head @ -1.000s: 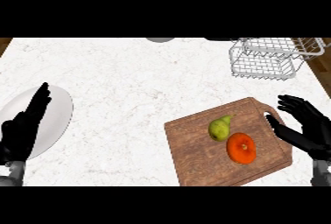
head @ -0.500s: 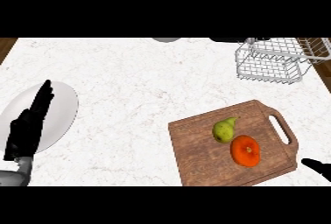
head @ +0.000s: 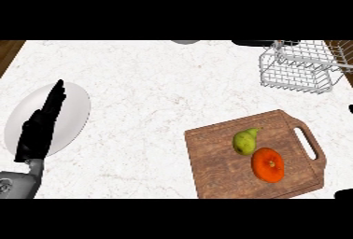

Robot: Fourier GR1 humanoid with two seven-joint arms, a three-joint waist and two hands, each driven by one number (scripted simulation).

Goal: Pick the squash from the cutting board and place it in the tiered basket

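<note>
Two items on cutting board [head: 217,163]: orange squash [head: 268,164] beside, seemingly, a pear [head: 244,141].

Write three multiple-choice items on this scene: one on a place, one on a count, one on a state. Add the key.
1. Where does the wire basket stand?
A) far right corner of the counter
B) near left edge
C) centre of the counter

2. How many items lie on the cutting board?
A) one
B) two
C) four

3. The left robot hand is:
A) curled into a fist
B) open
C) holding fruit

Key: 1A, it stands at the upper right. 2B, an orange squash and a green pear. 3B, straight fingers showing over the white plate.
</note>
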